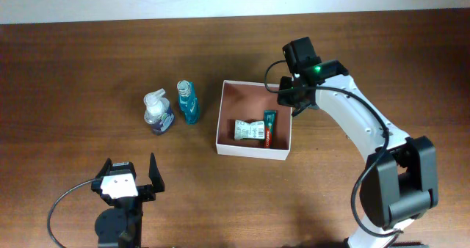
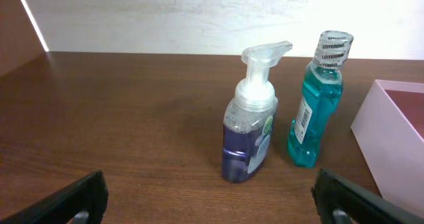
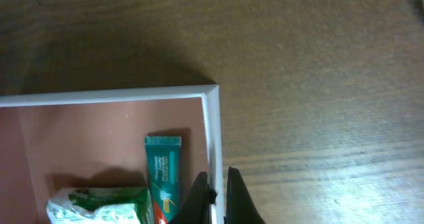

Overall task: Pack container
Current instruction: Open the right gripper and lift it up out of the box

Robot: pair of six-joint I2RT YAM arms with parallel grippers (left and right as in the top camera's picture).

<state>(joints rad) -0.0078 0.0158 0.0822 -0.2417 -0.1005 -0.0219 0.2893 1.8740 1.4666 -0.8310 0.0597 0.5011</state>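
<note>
The container [image 1: 246, 95], a shallow white-walled box with a pinkish-brown inside, sits mid-table. In it lie a green toothpaste box [image 1: 269, 127] and a green-and-white packet [image 1: 248, 130]. My right gripper [image 1: 288, 101] is at its right wall; in the right wrist view the right gripper [image 3: 217, 177] is shut on that thin white wall [image 3: 212, 131], one finger inside and one outside. A purple soap pump bottle [image 1: 158, 112] and a teal mouthwash bottle [image 1: 188, 101] stand left of the container. My left gripper [image 1: 131, 176] stands open and empty near the front edge, facing both bottles.
In the left wrist view the soap bottle [image 2: 250, 131] and mouthwash bottle [image 2: 318, 105] stand upright side by side, with the container's pale wall [image 2: 391, 131] at the right. Bare wooden table lies between my left gripper [image 2: 209, 204] and the bottles.
</note>
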